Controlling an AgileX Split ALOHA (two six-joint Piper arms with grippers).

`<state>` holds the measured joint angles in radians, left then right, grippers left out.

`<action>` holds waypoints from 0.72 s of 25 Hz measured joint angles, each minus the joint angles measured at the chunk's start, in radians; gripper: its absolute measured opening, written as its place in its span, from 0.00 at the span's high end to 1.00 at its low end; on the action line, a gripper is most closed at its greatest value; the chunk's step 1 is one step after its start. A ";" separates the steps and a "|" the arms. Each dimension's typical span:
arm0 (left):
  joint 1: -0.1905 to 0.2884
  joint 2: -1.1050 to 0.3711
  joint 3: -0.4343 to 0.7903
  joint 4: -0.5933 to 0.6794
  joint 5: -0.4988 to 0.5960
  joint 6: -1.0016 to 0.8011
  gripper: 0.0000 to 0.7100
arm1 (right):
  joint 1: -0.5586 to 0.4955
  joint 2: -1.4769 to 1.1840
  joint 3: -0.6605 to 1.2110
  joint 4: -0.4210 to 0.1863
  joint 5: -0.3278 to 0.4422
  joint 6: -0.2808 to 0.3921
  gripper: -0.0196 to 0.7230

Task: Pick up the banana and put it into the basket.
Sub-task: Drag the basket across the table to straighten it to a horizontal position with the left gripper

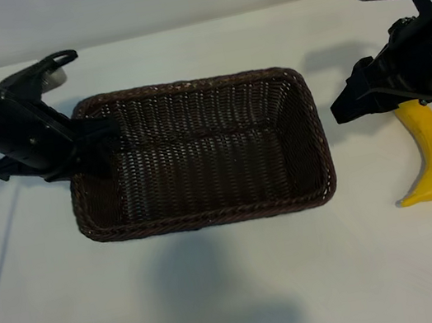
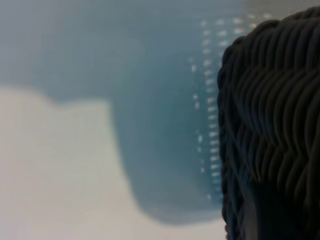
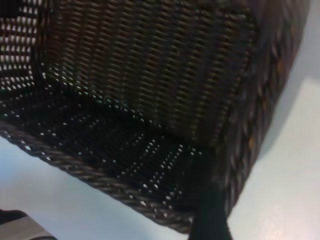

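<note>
The left end effector [image 1: 96, 153] sits at the basket [image 1: 198, 154]'s left wall, narrowly parted; whether it grips the rim, I cannot tell. The right end effector [image 1: 349, 109] hangs wide open beside the right rim, empty. The banana [image 1: 430, 150] lies on the white surface [image 1: 239, 291], outside the basket.

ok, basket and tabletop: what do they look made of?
Basket: dark brown woven wicker or a plastic imitation, can't tell which; fine crosswise strands with gaps letting light through, braided rim, slight sheen. Table: smooth white matte surface, likely laminate or painted board; no grain or seams, soft shadows, no sharp reflections.
</note>
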<state>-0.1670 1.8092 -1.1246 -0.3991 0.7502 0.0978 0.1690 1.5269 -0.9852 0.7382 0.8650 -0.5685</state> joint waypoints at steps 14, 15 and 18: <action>-0.024 0.076 0.000 -0.071 -0.057 0.024 0.78 | 0.000 0.000 0.000 0.000 0.000 0.000 0.25; -0.024 0.082 0.000 -0.077 -0.058 0.028 0.78 | 0.000 0.000 0.000 0.000 0.000 0.000 0.25; -0.024 0.096 0.000 -0.090 -0.060 0.034 0.78 | 0.000 0.000 0.000 0.000 0.000 0.000 0.25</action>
<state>-0.1913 1.9048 -1.1246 -0.4896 0.6906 0.1322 0.1690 1.5269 -0.9852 0.7382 0.8650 -0.5685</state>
